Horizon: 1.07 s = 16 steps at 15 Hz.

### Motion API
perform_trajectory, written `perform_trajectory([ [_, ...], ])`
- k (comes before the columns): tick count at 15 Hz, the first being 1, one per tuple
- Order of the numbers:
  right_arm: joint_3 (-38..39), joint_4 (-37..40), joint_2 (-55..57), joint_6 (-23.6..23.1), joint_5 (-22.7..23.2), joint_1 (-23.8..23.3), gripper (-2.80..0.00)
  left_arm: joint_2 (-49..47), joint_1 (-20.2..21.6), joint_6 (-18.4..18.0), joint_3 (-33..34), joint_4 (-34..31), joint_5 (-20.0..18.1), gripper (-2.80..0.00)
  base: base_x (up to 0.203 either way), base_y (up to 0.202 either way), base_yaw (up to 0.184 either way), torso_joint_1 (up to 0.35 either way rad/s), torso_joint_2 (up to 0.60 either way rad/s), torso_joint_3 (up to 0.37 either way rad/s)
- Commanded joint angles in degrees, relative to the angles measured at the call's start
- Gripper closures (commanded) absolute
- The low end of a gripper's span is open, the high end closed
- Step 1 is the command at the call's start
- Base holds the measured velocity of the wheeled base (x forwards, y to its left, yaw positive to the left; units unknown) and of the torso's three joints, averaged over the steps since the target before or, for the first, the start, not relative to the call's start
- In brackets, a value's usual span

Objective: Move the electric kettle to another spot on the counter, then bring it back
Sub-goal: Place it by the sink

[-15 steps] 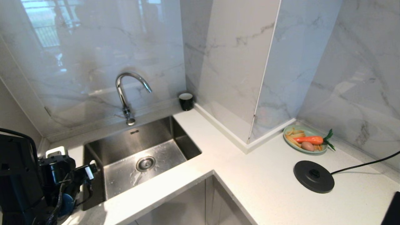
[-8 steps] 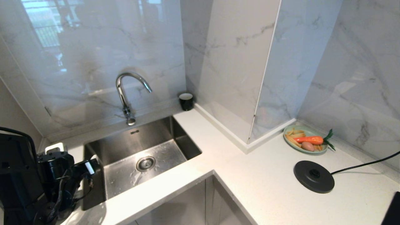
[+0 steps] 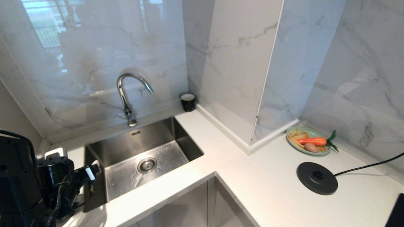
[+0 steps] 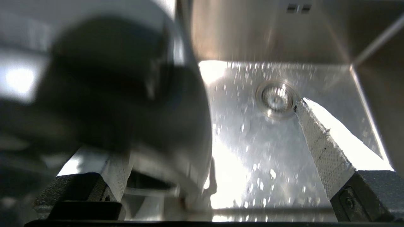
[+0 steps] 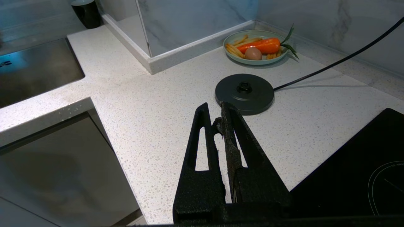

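While beside kettle (image 4: 104, 94), left hand (image 4: 217, 151) agape

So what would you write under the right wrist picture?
Shut right gripper hovers over the speckled counter, near the empty kettle base and a plate of carrot.

Counter (image 3: 271, 189) is white, finely speckled stone, matt. Sink (image 3: 151, 142) is brushed steel, wet with droplets; tap (image 3: 129, 91) is polished chrome. Walls (image 3: 240, 63) are glossy marble-look panels. Base (image 3: 317, 178) and cord (image 3: 369, 165) are matt black plastic. Hob (image 5: 356, 176) is glossy black glass. Kettle (image 4: 120, 104) looks dark and shiny. Right gripper (image 5: 217, 118) has rough black fingers
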State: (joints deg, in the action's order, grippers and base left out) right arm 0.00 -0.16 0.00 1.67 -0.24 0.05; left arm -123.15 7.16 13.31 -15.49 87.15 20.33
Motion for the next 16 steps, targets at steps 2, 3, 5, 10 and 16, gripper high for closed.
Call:
perform_trajectory([
  [2, 0.0, 0.0, 0.0, 0.0, 0.0, 0.0, 0.0, 0.6, -1.4, 0.1, 2.1, 0.5, 0.2, -2.8, 0.0, 0.0, 0.0, 0.0, 0.0, 0.0],
  [3, 0.0, 0.0, 0.0, 0.0, 0.0, 0.0, 0.0, 0.5, -1.9, -0.1, 2.3, 0.5, 0.5, -2.8, 0.0, 0.0, 0.0, 0.0, 0.0, 0.0],
  [5, 0.0, 0.0, 0.0, 0.0, 0.0, 0.0, 0.0, 0.5, -2.0, -0.3, 2.3, 0.5, 0.8, -2.8, 0.0, 0.0, 0.0, 0.0, 0.0, 0.0],
  [10, 0.0, 0.0, 0.1, 0.0, 0.0, 0.0, 0.0, 2.5, -2.0, 0.1, 4.7, 0.5, 0.8, -2.8, 0.0, 0.0, 0.0, 0.0, 0.0, 0.0],
  [16, 0.0, 0.0, 0.0, 0.0, 0.0, 0.0, 0.0, 7.2, -2.2, 0.2, 11.0, 0.5, 0.6, -2.8, 0.0, 0.0, 0.0, 0.0, 0.0, 0.0],
])
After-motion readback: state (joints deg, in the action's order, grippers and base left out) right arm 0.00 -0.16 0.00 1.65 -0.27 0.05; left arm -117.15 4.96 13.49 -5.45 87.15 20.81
